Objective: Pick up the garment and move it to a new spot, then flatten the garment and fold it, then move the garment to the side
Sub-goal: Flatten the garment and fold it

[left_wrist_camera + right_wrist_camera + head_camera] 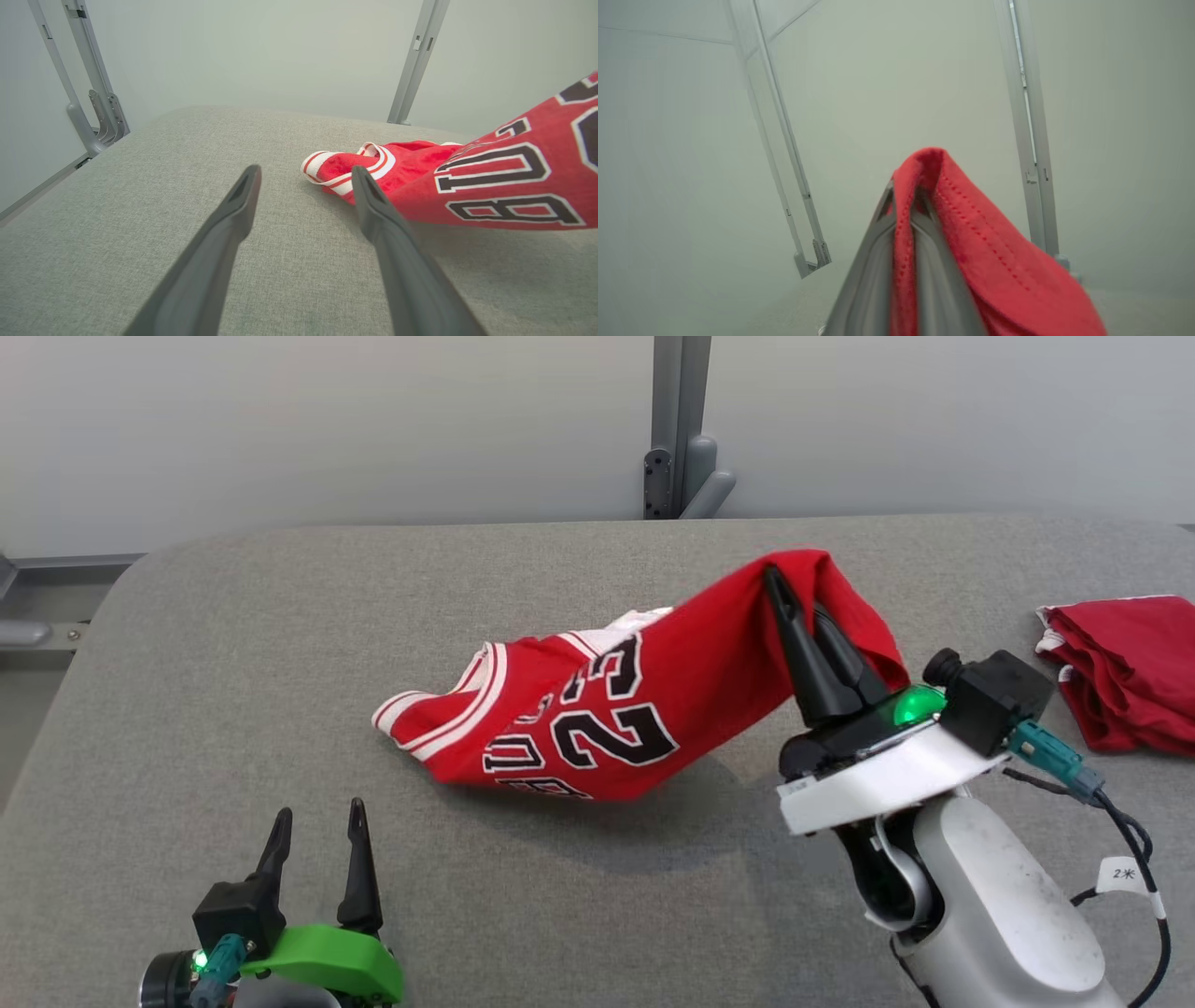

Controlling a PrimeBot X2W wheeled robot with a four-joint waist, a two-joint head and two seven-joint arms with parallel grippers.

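Crumpled red cloth (1130, 667) at right edge of grey table (187, 709); metal post (680, 429) behind.

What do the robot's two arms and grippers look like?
Left gripper: two long tapering dark fingers, black block, bright green curved shell, teal plug, green light. Right gripper: same fingers, white plate, green light, black camera box, teal plug, black cable with a white tag, scuffed pale grey forearm.

Evenly bright and diffuse, from above. Soft shadow on the tabletop (233, 663) under the raised jersey (597, 709). Crisp in the head view; frame posts (414, 65) bowed toward wrist-view edges; jersey blurred close up in right wrist view.
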